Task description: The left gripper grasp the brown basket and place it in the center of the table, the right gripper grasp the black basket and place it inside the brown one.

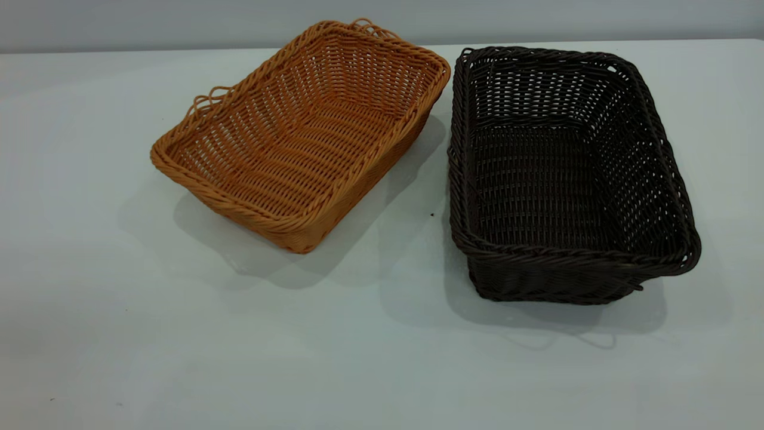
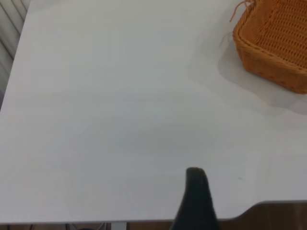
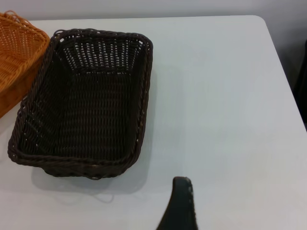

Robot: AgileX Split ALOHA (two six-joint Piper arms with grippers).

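You see only one dark finger of each arm: the left gripper point(image 2: 195, 199) shows a black rounded tip; the right gripper point(image 3: 178, 205) shows a black tapered, slightly ridged blade.

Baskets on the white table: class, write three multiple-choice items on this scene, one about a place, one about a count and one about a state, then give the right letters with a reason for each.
1. In the exterior view, where does the black basket stand relative to the brown basket?
A. Inside it
B. To its right, on the table
C. Stacked on top of it

2. How many baskets are there?
A. One
B. Two
C. Three

3. What do the baskets hold?
A. Nothing
B. Fruit
C. Folded cloths

Answers: 1 B, both stand side by side on the table, the dark one at the right. 2 B, one orange-tan and one dark basket show. 3 A, the bare woven floor shows in each.
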